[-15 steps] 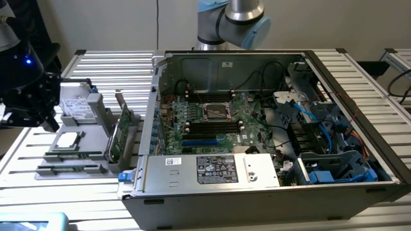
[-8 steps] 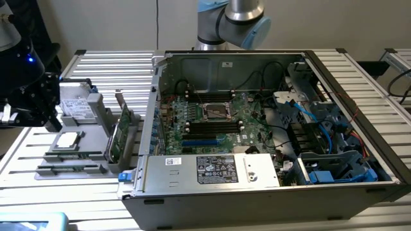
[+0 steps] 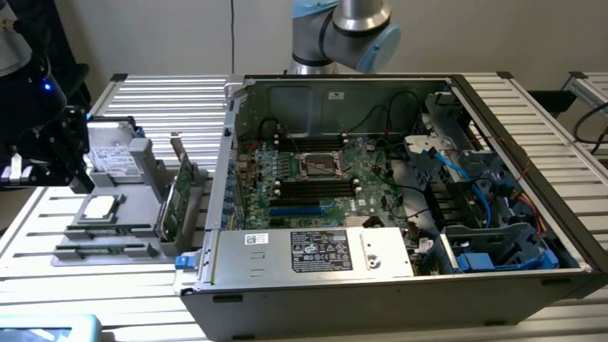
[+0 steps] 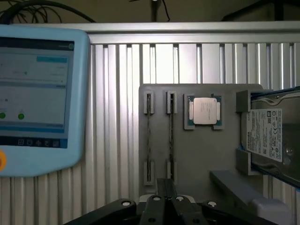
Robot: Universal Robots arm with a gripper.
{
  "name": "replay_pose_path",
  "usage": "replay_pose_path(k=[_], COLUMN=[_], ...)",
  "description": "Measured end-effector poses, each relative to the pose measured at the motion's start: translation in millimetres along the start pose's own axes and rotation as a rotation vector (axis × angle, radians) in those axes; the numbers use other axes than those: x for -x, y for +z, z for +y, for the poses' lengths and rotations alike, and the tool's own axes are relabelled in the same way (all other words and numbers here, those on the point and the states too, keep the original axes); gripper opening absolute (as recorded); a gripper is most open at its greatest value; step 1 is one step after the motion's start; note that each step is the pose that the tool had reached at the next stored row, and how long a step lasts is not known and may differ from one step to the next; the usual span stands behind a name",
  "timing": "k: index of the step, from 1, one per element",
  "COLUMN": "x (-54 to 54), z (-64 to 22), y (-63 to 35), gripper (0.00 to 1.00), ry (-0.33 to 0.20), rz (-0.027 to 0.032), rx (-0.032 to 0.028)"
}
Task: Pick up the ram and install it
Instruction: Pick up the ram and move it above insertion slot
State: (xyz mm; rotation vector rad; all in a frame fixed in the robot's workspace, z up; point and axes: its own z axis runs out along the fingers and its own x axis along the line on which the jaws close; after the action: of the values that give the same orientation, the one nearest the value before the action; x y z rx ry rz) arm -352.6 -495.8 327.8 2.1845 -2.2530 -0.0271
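Observation:
Two ram sticks stand on edge in a grey holder tray (image 4: 201, 159): one ram stick (image 4: 149, 136) and a second ram stick (image 4: 171, 136) beside it. In the exterior view they lie at the tray's near end (image 3: 112, 230). My gripper (image 4: 166, 187) is shut with nothing in it. It hovers above the tray's edge, close to the ends of the two sticks and apart from them. In the exterior view the gripper (image 3: 57, 178) hangs at the far left, above the tray. The open computer case (image 3: 532, 178) holds the motherboard with black memory slots (image 3: 314, 187).
On the tray also sit a square silver processor (image 4: 205, 111), a hard drive (image 4: 269, 136) and a tall green expansion card (image 3: 176, 196). A blue-framed teach pendant (image 4: 37, 98) lies on the slatted table beside the tray. Cables and drive cages fill the case at the exterior view's right.

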Motion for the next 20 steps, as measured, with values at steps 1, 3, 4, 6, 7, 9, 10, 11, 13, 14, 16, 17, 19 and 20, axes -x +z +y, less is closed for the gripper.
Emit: replay_pose_path(k=[1, 3, 4, 6, 7, 9, 10, 11, 13, 14, 16, 17, 19, 20], x=[0.0, -0.1, -0.1, -0.1, -0.1, -0.1, -0.1, -0.2, -0.3, -0.4, -0.5, -0.5, -0.7, -0.7], z=[0.0, 0.0, 0.0, 0.0, 0.1, 0.1, 0.3, 0.8, 3.1, 4.4, 6.8, 7.4, 7.7, 7.7], y=[0.0, -0.1, 0.0, 0.0, 0.1, 0.2, 0.7, 1.6, 5.0, 6.9, 10.6, 12.4, 16.1, 17.9], gripper=[0.11, 0.11, 0.11, 0.11, 0.11, 0.24, 0.3, 0.3, 0.36, 0.36, 0.36, 0.36, 0.36, 0.36], ry=[0.0, 0.0, 0.0, 0.0, 0.0, 0.0, 0.0, 0.0, -0.001, -0.001, -0.001, -0.001, -0.001, -0.001], rz=[-0.0001, -0.0009, -0.001, -0.0012, -0.0015, -0.0021, -0.0029, -0.0038, -0.0052, -0.0059, -0.0066, -0.0069, -0.0072, -0.0072], rx=[0.0001, -0.0001, -0.0003, -0.0004, -0.0004, -0.0004, -0.0005, -0.0007, -0.0011, -0.0015, -0.0021, -0.0022, -0.0022, -0.0021])
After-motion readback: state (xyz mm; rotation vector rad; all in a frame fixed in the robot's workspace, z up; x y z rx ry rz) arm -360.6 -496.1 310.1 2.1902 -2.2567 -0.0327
